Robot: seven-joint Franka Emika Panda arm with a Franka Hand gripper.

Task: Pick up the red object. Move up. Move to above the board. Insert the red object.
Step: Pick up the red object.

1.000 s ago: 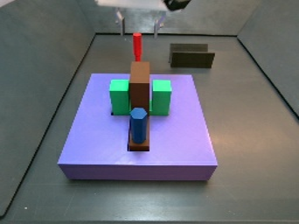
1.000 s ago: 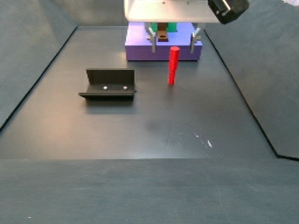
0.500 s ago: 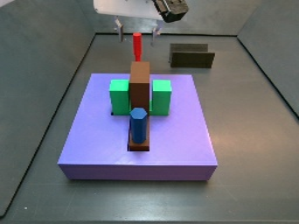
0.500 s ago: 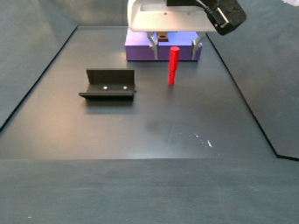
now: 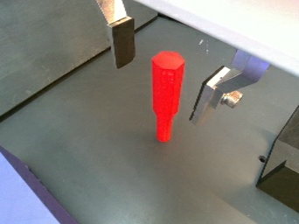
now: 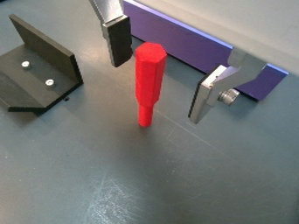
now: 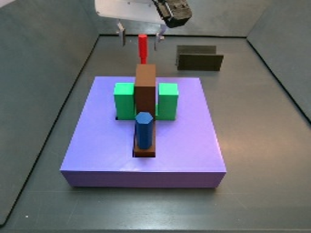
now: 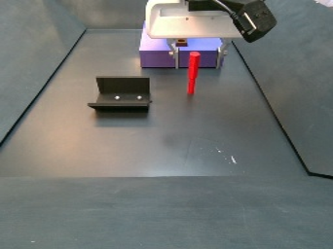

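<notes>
Thin bright red upright peg (image 5: 166, 94) stands on the dark grey floor (image 6: 176, 184), between purple board (image 8: 182, 56) and dark L-shaped fixture (image 8: 120, 94). Gripper (image 6: 162, 68) straddles the peg's top; silver plate fingers (image 5: 121, 38) wide apart, pads clear of it, nothing held.
</notes>
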